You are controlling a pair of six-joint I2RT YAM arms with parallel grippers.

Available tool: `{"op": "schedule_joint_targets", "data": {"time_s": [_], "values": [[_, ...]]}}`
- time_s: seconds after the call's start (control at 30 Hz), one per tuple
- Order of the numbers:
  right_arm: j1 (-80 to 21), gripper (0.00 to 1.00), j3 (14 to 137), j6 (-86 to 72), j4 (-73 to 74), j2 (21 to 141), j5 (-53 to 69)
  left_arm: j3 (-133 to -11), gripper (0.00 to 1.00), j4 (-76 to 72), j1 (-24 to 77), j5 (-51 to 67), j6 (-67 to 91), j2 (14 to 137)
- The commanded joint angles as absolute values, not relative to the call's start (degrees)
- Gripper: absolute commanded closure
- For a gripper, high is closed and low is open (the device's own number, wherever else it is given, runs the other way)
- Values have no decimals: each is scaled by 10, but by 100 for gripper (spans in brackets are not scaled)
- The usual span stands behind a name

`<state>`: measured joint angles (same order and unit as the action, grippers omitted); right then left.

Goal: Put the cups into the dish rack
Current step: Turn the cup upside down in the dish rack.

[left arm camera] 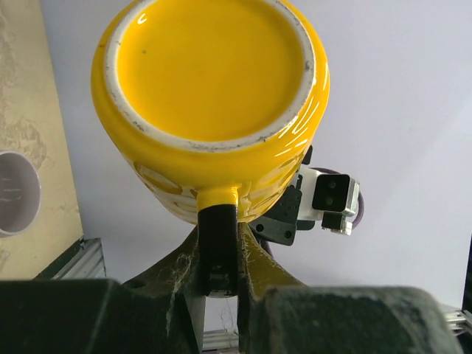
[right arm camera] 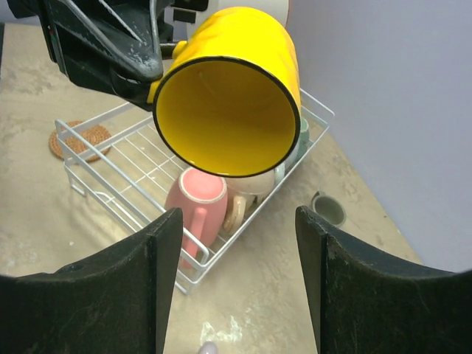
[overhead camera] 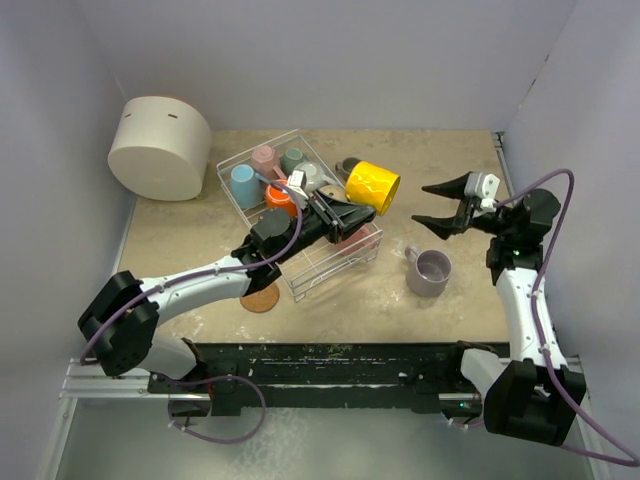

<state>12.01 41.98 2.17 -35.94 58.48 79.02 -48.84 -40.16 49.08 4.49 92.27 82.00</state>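
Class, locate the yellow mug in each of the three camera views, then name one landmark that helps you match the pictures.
Top external: yellow mug near centre, tipped sideways at the dish rack's right edge.
Left wrist: fills the upper centre, its base facing the camera.
Right wrist: upper centre, open mouth facing the camera.
Shared landmark: the dish rack, visible in the top and right wrist views only.
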Motion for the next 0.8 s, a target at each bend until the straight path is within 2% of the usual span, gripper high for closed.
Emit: {"op": "schedule_joint_targets", "data": {"time_s": [0.0,0.77], "values": [[120,35,476,160,-198,578,793,-497,100,-488,482,57,888,780],[119,34,473,164,-198,582,780,-431,100,-394,395,61,840,708]]}}
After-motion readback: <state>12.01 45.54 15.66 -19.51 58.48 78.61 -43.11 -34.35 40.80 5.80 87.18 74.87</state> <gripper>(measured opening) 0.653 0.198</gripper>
